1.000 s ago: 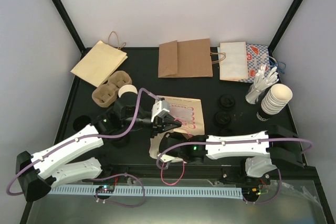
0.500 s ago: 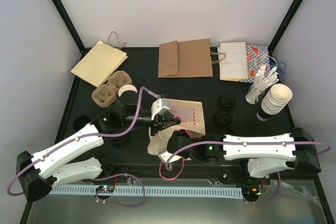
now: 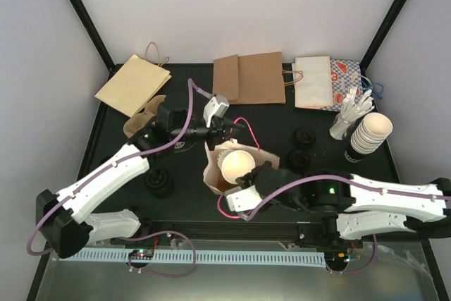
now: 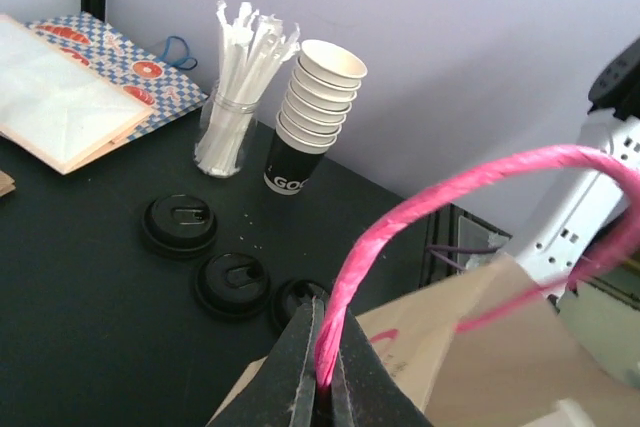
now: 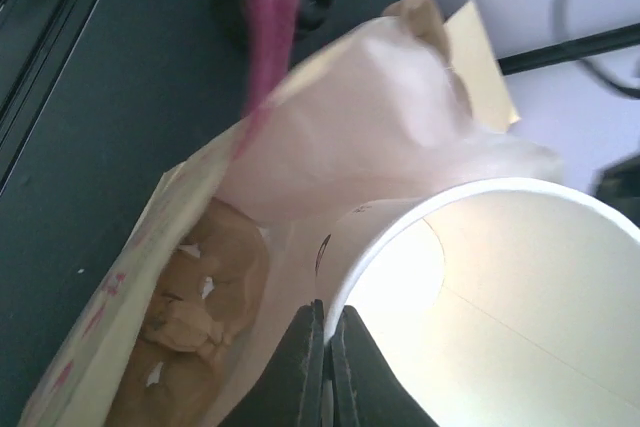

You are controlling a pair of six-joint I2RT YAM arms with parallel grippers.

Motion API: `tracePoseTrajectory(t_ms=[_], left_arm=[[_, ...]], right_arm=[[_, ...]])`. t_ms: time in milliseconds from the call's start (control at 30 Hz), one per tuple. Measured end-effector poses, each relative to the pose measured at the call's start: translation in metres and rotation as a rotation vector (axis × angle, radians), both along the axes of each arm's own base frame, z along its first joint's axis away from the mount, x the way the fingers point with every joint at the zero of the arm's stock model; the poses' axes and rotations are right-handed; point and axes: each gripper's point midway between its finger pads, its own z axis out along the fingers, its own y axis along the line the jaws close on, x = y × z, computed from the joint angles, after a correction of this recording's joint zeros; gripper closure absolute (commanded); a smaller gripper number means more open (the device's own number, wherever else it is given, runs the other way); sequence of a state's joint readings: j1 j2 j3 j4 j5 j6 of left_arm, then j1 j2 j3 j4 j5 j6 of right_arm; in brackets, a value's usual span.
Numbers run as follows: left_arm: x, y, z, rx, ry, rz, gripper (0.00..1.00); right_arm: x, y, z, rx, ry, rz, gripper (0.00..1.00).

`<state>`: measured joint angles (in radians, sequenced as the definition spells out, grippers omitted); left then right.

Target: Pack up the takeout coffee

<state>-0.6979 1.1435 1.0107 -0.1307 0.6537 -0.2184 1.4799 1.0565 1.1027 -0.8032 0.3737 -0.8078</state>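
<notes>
Your left gripper (image 4: 322, 347) is clamped on the bag's (image 3: 211, 172) pink handle (image 4: 450, 187). Your right gripper (image 5: 325, 332) pinches the takeout coffee (image 3: 237, 166) by its rim at the bag's mouth. Outstanding: lower it in and release.

You've got white shells and black joints on left arm (image 3: 106, 182) and right arm (image 3: 384, 194). Purple cable (image 3: 31, 234) loops out at 7 o'clock. Green LED (image 3: 331, 189) on right. Left end effector (image 4: 322, 322) and right end effector (image 5: 327, 322) have black fingers.

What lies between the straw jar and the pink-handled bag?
Three black lids lie between the straw jar and the bag; the left wrist view shows it best.
</notes>
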Motion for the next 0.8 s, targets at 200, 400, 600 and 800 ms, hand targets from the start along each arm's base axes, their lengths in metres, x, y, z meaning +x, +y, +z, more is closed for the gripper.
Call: tracePoseTrajectory(t_ms=[200,400,600,800], left_arm=[[0.016,-0.003,-0.009,0.008,0.083,0.005,0.98],[0.007,-0.005,-0.007,-0.005,0.095,-0.046,0.98],[-0.006,0.000,0.010,-0.033,0.040,-0.080,0.99],[-0.023,0.011,0.024,-0.075,-0.052,-0.105,0.98]], right_arm=[[0.000,-0.010,0.033,0.105,0.038,-0.053,0.99],[0.003,-0.016,0.013,0.038,0.094,-0.110,0.99],[0.006,-0.018,-0.007,-0.032,0.110,-0.139,0.99],[0.009,-0.010,-0.029,-0.114,0.108,-0.142,0.99]])
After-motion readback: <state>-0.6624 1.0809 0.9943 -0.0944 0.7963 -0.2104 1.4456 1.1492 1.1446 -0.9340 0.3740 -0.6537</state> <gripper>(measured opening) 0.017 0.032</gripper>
